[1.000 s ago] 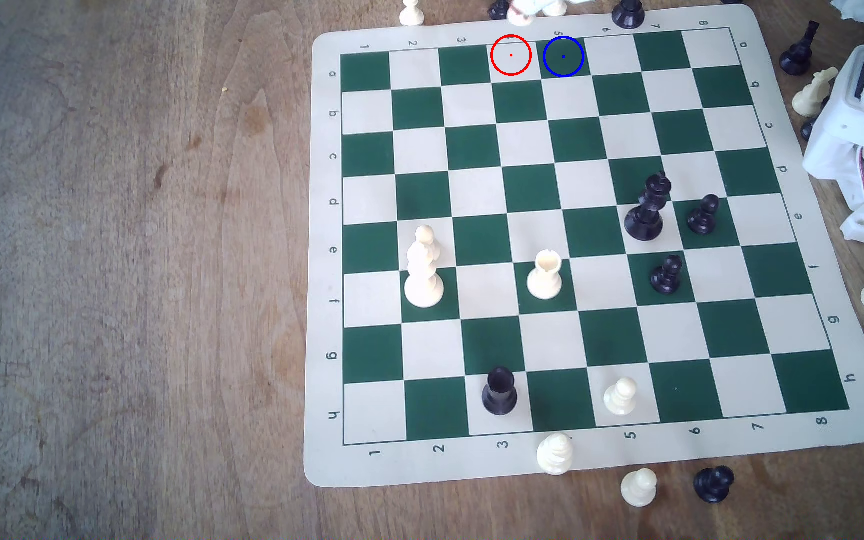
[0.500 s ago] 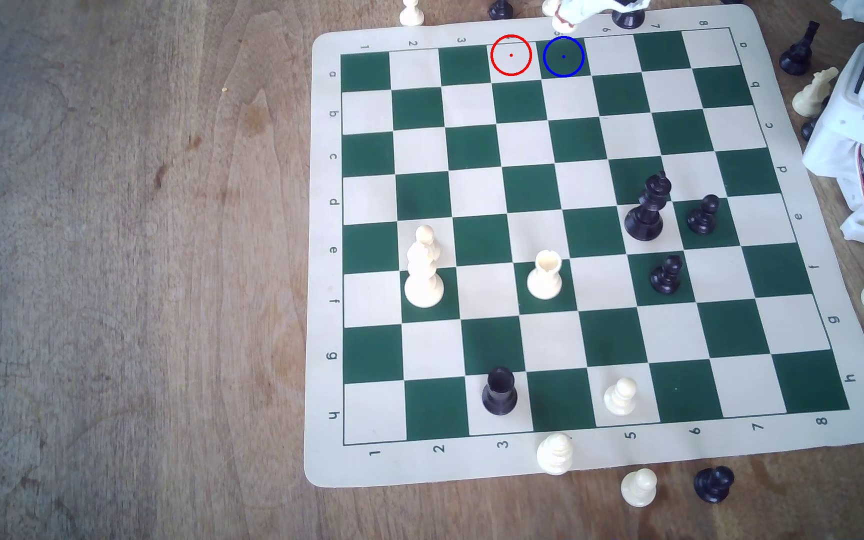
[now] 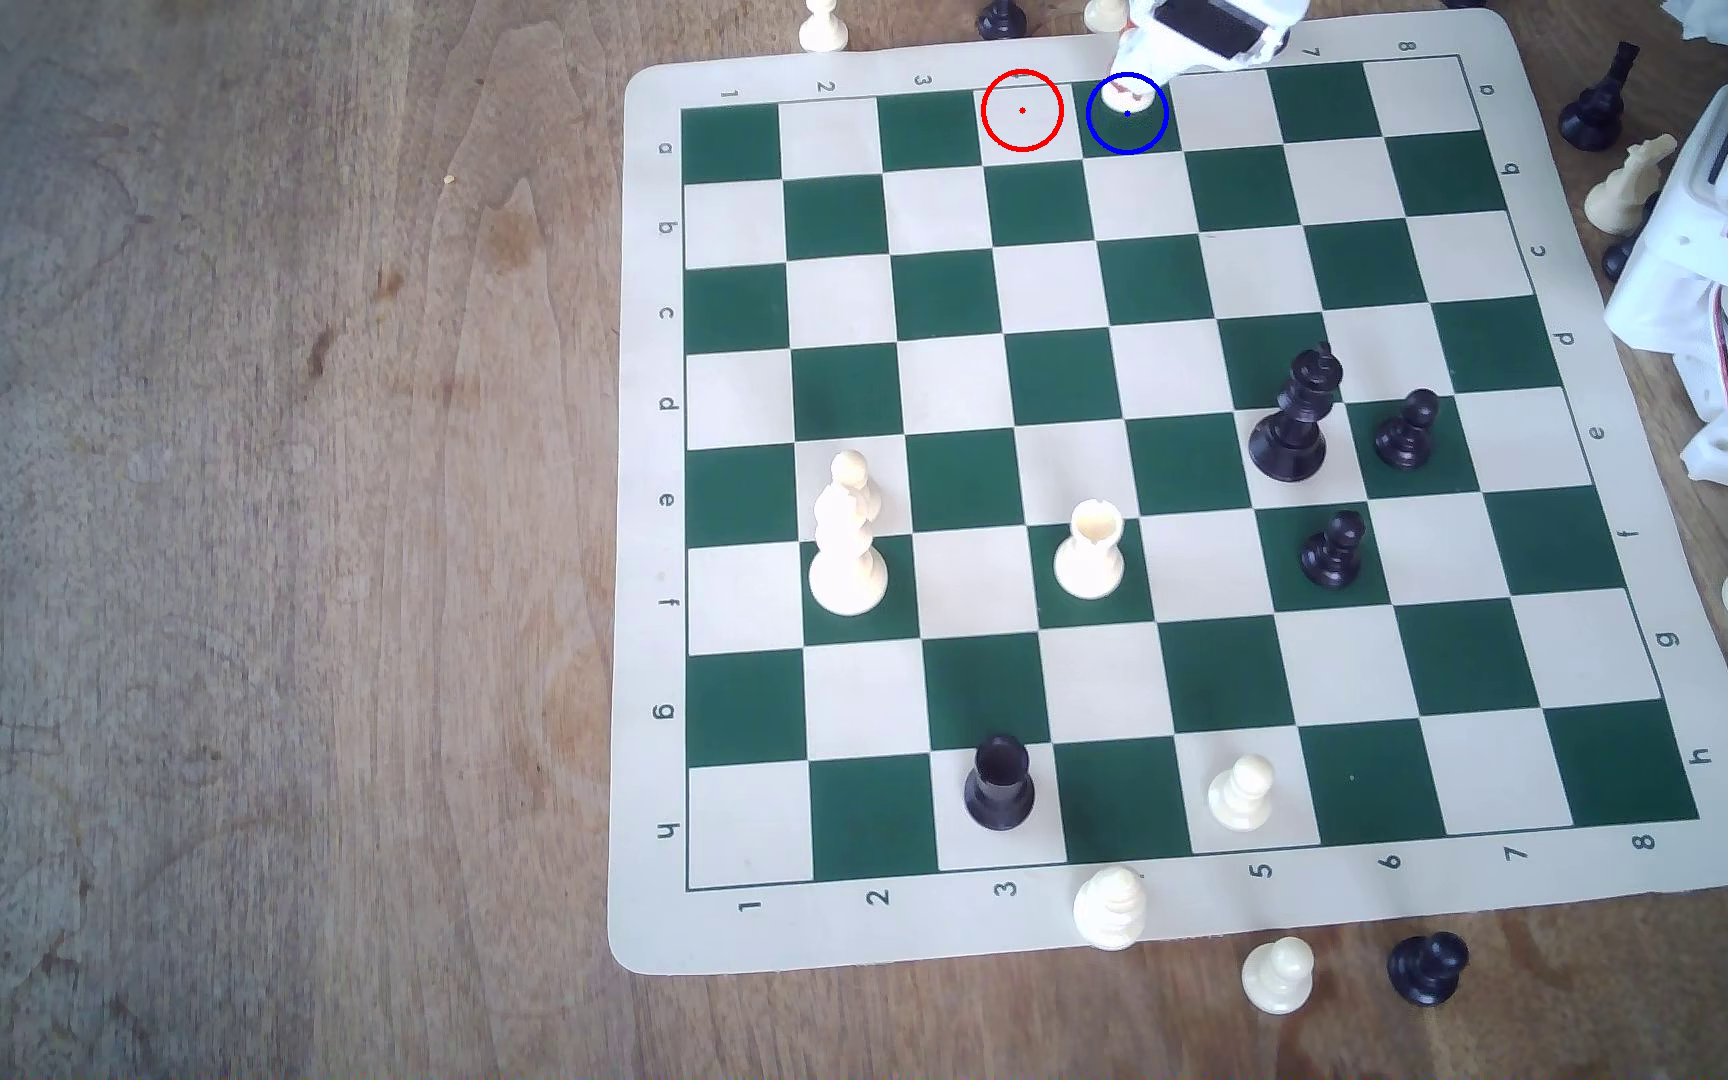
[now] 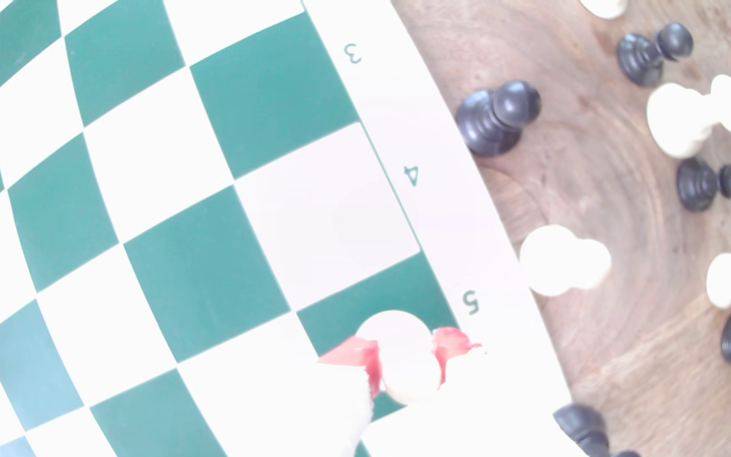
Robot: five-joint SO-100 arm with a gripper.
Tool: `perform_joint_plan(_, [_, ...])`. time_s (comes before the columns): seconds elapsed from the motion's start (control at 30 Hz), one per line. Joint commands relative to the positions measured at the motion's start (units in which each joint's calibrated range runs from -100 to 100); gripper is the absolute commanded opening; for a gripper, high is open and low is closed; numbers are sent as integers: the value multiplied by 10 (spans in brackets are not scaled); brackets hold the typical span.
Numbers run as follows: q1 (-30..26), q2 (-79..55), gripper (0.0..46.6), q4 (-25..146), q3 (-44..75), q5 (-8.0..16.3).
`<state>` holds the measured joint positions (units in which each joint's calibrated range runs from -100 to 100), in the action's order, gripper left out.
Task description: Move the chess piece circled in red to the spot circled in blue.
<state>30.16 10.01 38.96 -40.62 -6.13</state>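
Pawn: the cream pawn (image 4: 403,364) stands upright within the blue-ringed square (image 3: 1151,133).
Gripper: the gripper (image 4: 405,358) pinches its head, jaws on either side.
Red-ringed square (image 3: 1022,110): just beside.

A chessboard mat (image 3: 1192,935) lies on the desk (image 3: 216,519), toward the exterior view's right; the pawn (image 3: 1118,96) sits on the ringed square (image 3: 1140,135) in the far row, column 5, between the jaws; the other ringed square (image 3: 1022,110) lies just to its left; a rook (image 3: 1089,550) stands mid-board; loose pieces (image 4: 495,116) lie on the desk beyond the far edge.
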Motion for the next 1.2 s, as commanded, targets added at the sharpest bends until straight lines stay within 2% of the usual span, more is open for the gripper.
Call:
perform_joint_plan(0.0, [1,-2,2,-14,4,-1])
perform_joint_plan(0.7, [-2,-23,5,-50,-16,-2])
perform_joint_plan(0.77, [-2,-22,74,-50,-17,-1])
perform_joint_plan(0.9, [-2,-18,179,-51,-20,-2])
perform_joint_plan(1.03, [0,-10,227,-59,-25,-1])
perform_joint_plan(1.17, [3,8,236,-60,-29,-2])
